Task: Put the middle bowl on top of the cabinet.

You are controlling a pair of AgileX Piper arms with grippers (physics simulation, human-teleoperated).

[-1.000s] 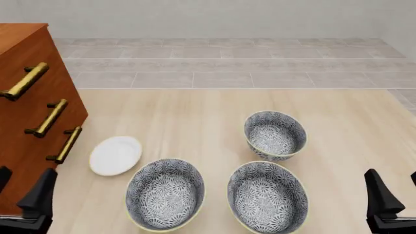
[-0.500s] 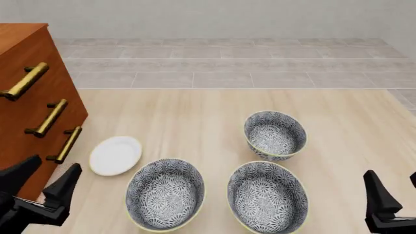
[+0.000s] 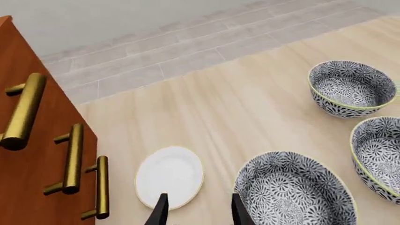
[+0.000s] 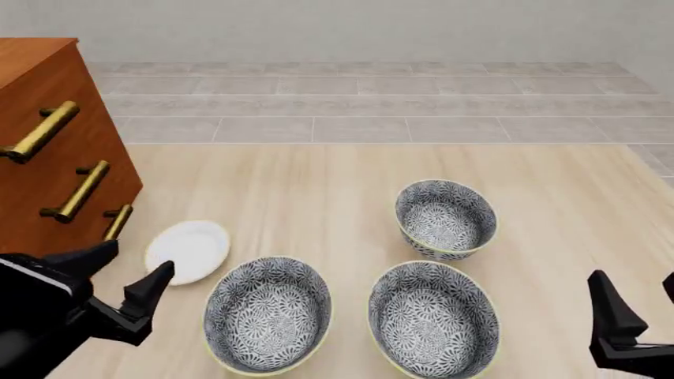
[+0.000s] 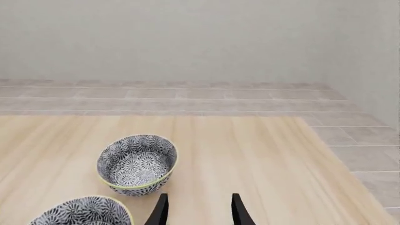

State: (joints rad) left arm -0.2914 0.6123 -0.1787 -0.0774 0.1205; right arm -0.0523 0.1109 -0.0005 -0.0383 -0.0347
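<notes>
A: Nearest the cam, front view?
B: Both claws at the bottom edge. Left claw [image 4: 125, 272] low on the left side, fingers apart, nothing betw them, tips over bare table [image 4: 316, 181] just beside the white plate [image 4: 188, 251]. Right claw [image 4: 637, 296] at bottom right corner, partly cut off by the frame; its wrist view showed two finger tips [image 5: 161, 211] apart, nothing held.
A: Bowls?
B: Three alike, grey-and-white floral, yellowish rims, all upright on the table. Near row: left bowl [image 4: 267, 313] and middle bowl [image 4: 434, 318], side by side w/ a gap, not touching. Middle bowl sat near the front edge, right of center, untouched by either claw. Far bowl [image 4: 446, 218] just behind it, close, couldn't tell if rims touched.
A: Left wrist cam?
B: Left claw tips [image 3: 160, 212] at the frame edge over the plate's [image 3: 169, 176] rim, left bowl [image 3: 295, 191] beside them. Middle bowl [image 3: 379, 154] cut off at the edge, far bowl [image 3: 351, 87] beyond.
A: Right wrist cam?
B: Far bowl [image 5: 137, 163] ahead of the tips, another bowl's rim [image 5: 84, 212] partly in view; which one, couldn't tell.
A: Cabinet?
B: Cabinet [image 4: 47, 134] on far left, reddish-brown, three brass handles [image 4: 79, 192] facing the bowls, well apart from middle bowl. Top only partly visible. Beyond the table, grey tiled floor [image 4: 368, 103] and a pale wall.
</notes>
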